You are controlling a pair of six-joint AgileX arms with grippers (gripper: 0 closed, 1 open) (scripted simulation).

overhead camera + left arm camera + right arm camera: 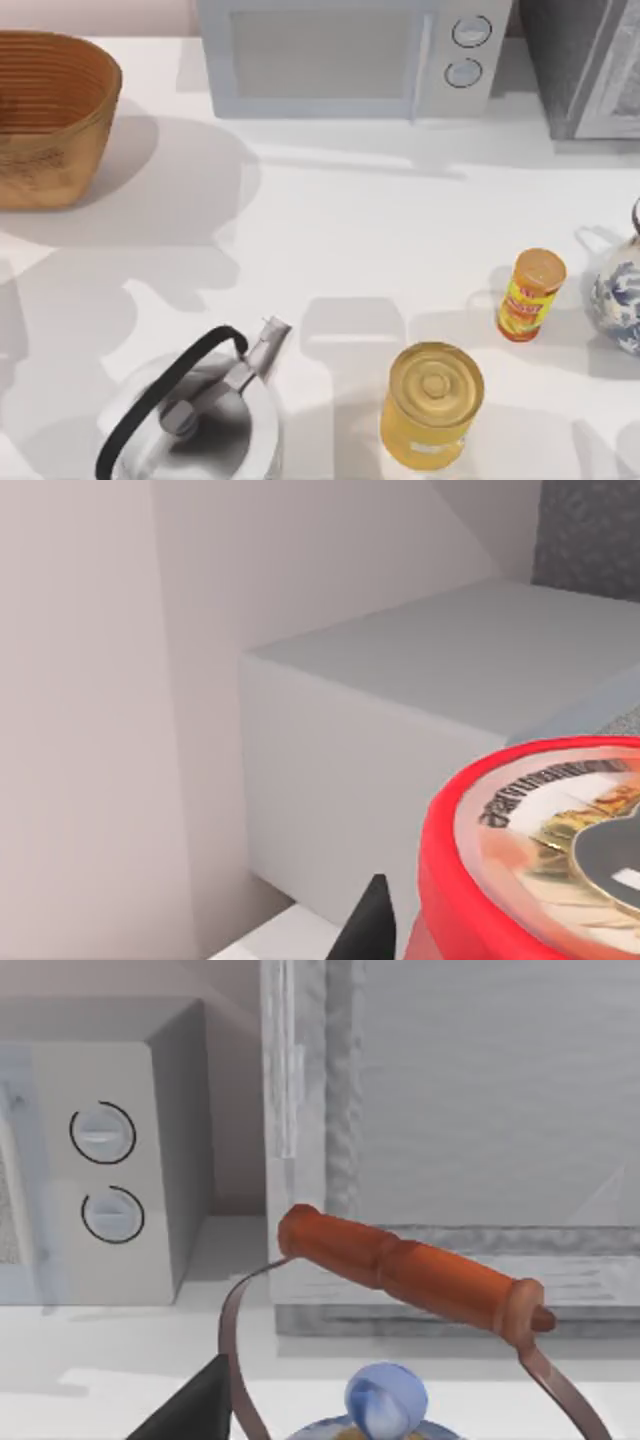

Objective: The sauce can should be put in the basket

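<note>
The sauce can [540, 860], red-rimmed with a printed top and silver centre, sits very close in the left wrist view, held up at the height of the microwave's top. My left gripper [500, 940] is shut on it; one dark finger [370, 925] shows beside its wall and the other is hidden behind the can. The tan woven basket [50, 120] stands at the table's far left corner in the top view. A dark finger [190, 1410] of my right gripper shows below a teapot's orange handle [410, 1270].
A white microwave [340, 55] stands at the back, with a grey cabinet [590, 60] to its right. A steel kettle [190, 420] sits front left, a large gold can [432, 403] front centre. A yellow bottle [530, 295] and a blue-white teapot [620, 295] are at the right.
</note>
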